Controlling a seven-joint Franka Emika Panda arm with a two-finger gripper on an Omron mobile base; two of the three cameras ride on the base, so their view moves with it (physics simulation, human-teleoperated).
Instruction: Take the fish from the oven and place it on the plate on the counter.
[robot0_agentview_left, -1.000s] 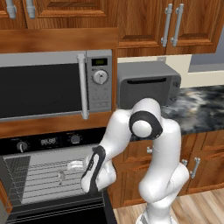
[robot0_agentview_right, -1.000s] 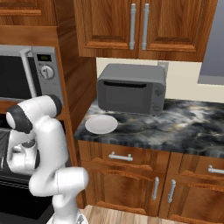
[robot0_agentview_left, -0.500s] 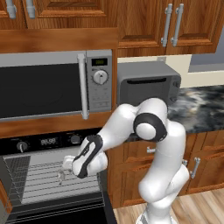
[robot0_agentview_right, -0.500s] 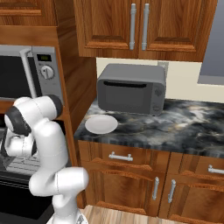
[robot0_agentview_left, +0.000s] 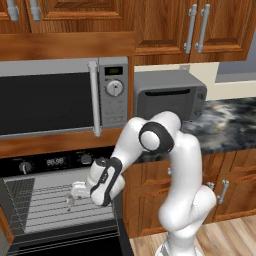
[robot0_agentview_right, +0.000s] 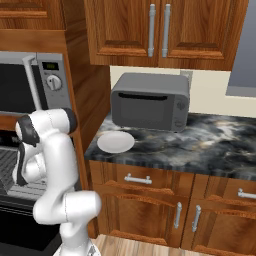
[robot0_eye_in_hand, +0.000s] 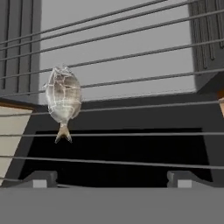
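Wire rack (robot0_eye_in_hand: 131, 105), fish (robot0_eye_in_hand: 63, 97) near middle.

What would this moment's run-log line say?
phase: reaching into oven | gripper: open, empty | fish: on rack, ungrasped | plate: on counter, bare

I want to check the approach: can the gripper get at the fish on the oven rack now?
Probably yes. The oven door is down, the open gripper hangs just over the rack, and nothing lies between it and the fish, which sits left of the fingertips.
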